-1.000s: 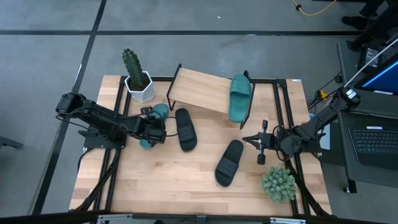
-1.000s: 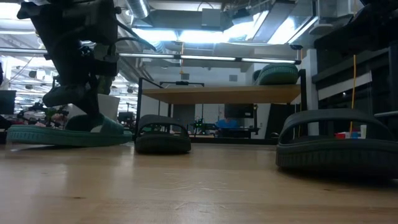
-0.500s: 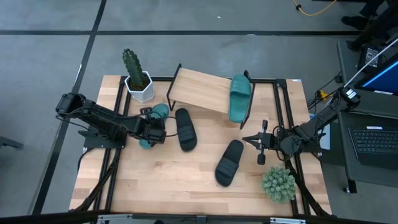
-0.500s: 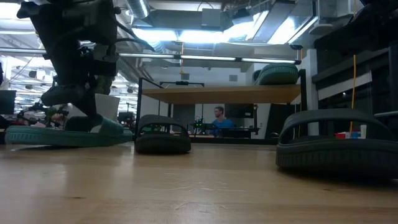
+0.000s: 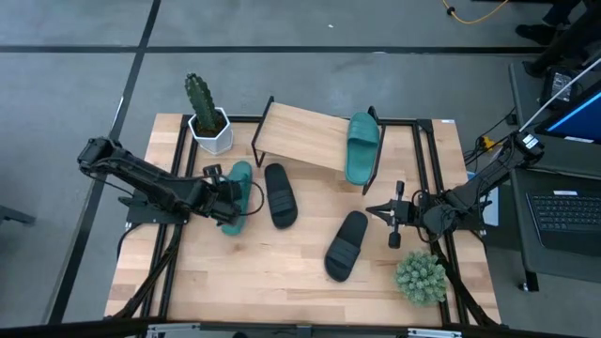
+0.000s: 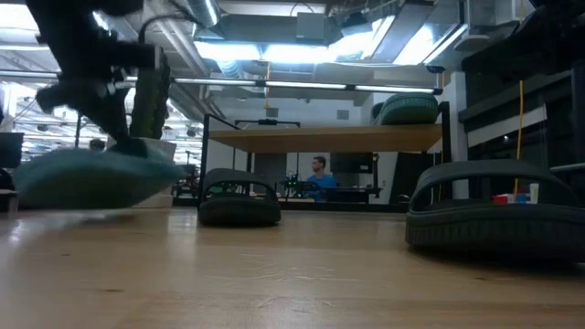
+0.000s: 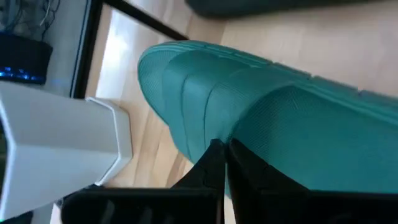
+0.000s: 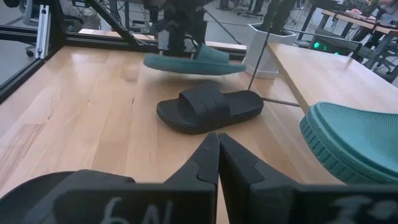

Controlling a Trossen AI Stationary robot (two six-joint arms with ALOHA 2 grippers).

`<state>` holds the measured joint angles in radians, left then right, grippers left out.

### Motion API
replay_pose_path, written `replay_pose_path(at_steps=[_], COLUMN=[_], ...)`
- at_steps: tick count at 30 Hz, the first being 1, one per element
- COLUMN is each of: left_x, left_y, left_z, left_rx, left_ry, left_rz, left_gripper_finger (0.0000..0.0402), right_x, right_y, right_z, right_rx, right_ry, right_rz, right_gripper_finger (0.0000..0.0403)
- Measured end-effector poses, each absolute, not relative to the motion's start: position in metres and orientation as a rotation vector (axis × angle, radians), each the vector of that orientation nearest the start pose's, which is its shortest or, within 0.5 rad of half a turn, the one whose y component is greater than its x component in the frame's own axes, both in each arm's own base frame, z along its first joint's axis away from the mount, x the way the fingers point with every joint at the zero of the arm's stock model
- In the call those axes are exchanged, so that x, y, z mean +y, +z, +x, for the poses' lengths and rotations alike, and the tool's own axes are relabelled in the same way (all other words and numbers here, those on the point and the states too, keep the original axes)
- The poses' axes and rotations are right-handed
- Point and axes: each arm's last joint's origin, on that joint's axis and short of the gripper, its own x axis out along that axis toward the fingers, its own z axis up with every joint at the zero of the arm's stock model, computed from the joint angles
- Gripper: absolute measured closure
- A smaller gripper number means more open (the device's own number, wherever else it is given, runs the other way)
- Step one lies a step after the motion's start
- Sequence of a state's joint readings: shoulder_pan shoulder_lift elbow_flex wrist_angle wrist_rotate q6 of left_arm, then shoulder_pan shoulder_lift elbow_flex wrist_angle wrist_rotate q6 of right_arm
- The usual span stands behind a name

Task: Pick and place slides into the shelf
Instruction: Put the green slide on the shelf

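The left tool [image 5: 228,192] grips a ribbed rubber teal slide [image 5: 237,191], lifted off the tabletop [image 5: 272,272].

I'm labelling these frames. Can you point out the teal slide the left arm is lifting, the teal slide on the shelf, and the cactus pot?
lifted teal slide [image 5: 238,192]: high view, its strap.
shelf teal slide [image 5: 362,148]: high view, mid-sole.
cactus pot [image 5: 210,133]: high view, white wall.

You get even, bright overhead light in the high view, with only soft, short shadows on the pale wooden table [image 5: 282,282]. In the low view, ceiling strip lights [image 6: 274,50] glare behind everything, so near objects read dark, and the teal-green rubber slide sandal [image 6: 91,178] is smeared by motion blur. Your left wrist view is soft, too close to focus.
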<state>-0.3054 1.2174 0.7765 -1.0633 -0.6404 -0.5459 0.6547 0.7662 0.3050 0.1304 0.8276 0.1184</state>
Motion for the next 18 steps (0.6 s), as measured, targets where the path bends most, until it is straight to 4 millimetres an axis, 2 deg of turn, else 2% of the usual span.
replay_pose_path(at_steps=[12, 18], left_x=[-0.061, -0.066], left_y=[0.263, 0.288], left_z=[0.178, 0.183], left_rx=[0.985, 0.900], left_ry=[0.523, 0.522], left_rz=[0.232, 0.272], left_gripper_finger=[0.0401, 0.0401], right_x=[0.080, 0.080], right_y=[0.203, 0.203], right_z=[0.139, 0.139], right_rx=[0.235, 0.235], right_ry=[-0.183, -0.183], right_rz=[-0.124, -0.127], right_gripper_finger=[0.0392, 0.0392])
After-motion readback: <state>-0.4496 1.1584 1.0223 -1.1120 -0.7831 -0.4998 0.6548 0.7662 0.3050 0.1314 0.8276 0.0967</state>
